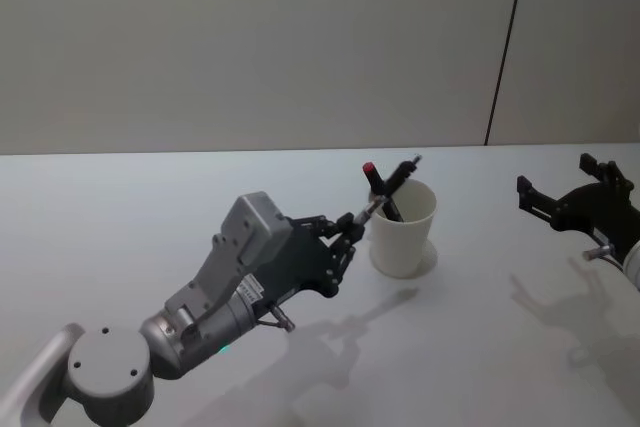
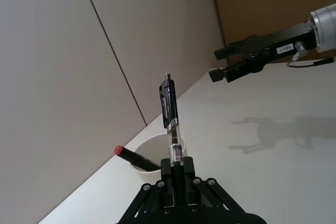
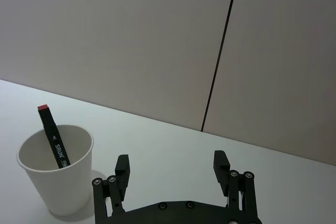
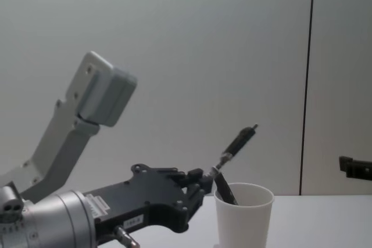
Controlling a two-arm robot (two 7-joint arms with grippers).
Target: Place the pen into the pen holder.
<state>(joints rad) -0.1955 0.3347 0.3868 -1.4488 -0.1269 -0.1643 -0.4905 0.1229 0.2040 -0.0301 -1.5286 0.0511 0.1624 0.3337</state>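
The pen holder (image 1: 403, 237) is a white paper cup standing upright on the table, also seen as the cup (image 3: 58, 174) and the cup (image 4: 244, 220). A black marker with a red cap (image 1: 369, 171) leans inside it. My left gripper (image 1: 352, 226) is shut on the pen (image 1: 392, 183), a clear barrel with a black clip end. It holds the pen's lower end just left of the cup's rim. The pen (image 4: 237, 141) tilts up and over the cup's mouth. My right gripper (image 1: 565, 199) hovers open to the cup's right, holding nothing.
The white table (image 1: 150, 207) is bare around the cup. A plain wall with a dark vertical seam (image 1: 505, 47) stands behind the table's far edge. The left arm's grey body (image 4: 87, 103) rises at the left in the chest view.
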